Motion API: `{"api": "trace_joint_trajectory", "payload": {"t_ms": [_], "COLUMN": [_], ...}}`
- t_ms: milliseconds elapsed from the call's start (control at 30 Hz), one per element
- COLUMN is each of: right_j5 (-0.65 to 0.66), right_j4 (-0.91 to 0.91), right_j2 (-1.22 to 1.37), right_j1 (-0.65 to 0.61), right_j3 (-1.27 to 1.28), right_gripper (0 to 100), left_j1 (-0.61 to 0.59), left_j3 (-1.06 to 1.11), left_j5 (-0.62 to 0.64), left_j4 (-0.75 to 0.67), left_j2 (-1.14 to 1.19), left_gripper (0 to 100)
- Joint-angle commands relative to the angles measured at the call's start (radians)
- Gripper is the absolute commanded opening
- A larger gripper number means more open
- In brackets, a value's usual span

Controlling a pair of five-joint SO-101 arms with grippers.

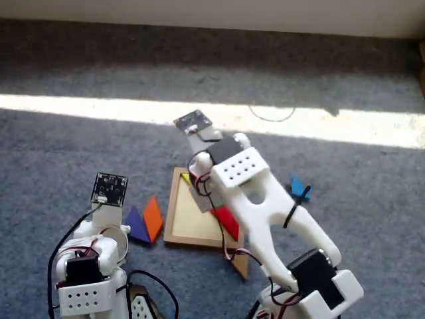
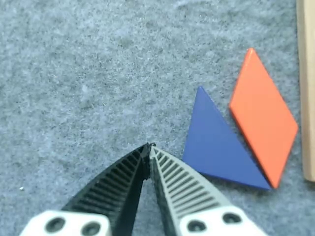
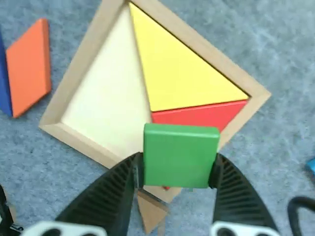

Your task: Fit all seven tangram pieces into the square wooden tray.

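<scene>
On my feed the bench [image 1: 60, 153] has a grey, carpet-like covering. A bright band of sunlight [image 1: 99, 108] crosses it from side to side, and a thin dark wire [image 1: 272, 118] loops within that band. Beyond it I see a pale strip [image 1: 265, 12] along the far edge.

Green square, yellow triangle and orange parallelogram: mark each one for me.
Green square [image 3: 180, 156], right wrist view, centre of its top face.
Yellow triangle [image 3: 184, 73], right wrist view, middle of its face.
Orange parallelogram [image 2: 263, 115], left wrist view, centre of its face.
</scene>
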Motion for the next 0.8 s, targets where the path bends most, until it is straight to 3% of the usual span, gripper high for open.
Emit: {"api": "trace_joint_trajectory", "payload": {"t_ms": [0,267,433,633,767], "right_j5": [-0.048,-0.046,-0.044,-0.044,-0.044], "right_j4": [-0.136,-0.302,-0.297,-0.237,-0.236], "right_j2": [-0.056,-0.044,0.090,0.124,0.122], "right_j1": [-0.091,-0.150,-0.160,-0.160,-0.160], "right_j3": [0.065,0.189,0.179,0.130,0.130], "right_gripper": [17.0,17.0,17.6,29.2,29.8], "left_j1": [-0.012,-0.012,-0.012,-0.012,-0.012], "left_j3": [0.019,0.019,0.019,0.019,0.019], "left_j5": [0.006,0.006,0.006,0.006,0.006], "left_j4": [0.008,0.008,0.008,0.008,0.008], "left_j2": [-0.028,-0.028,-0.028,-0.028,-0.028], "left_gripper": [3,3,3,3,3]}}
